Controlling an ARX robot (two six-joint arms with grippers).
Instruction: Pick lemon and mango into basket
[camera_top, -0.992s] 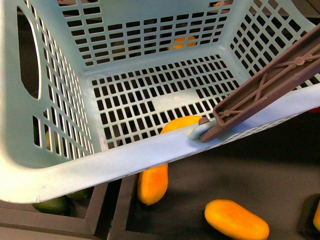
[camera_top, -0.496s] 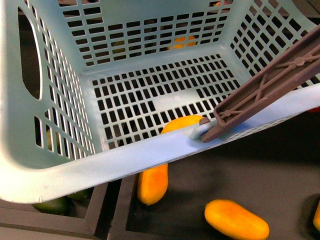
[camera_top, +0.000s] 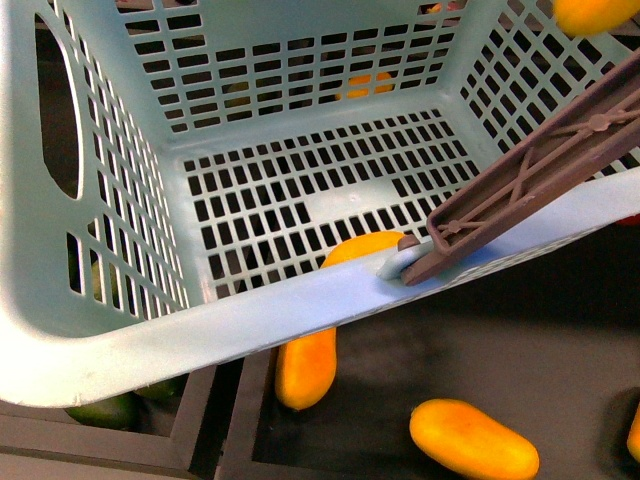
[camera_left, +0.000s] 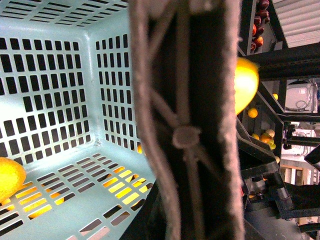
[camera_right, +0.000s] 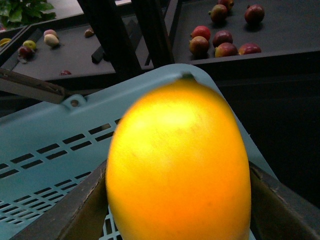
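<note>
The right tool clasps the mango, which hangs by a corner of the basket rim: the carrying step. Next, I judge, bring it over the floor and release. Whether the left tool grips anything I cannot tell; no lemon shows.

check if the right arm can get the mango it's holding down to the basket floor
Probably yes. The right gripper holds the mango above the far right corner of the basket, and the floor looks open. Only the raised handle slants across that side, so it should steer clear of it.
</note>
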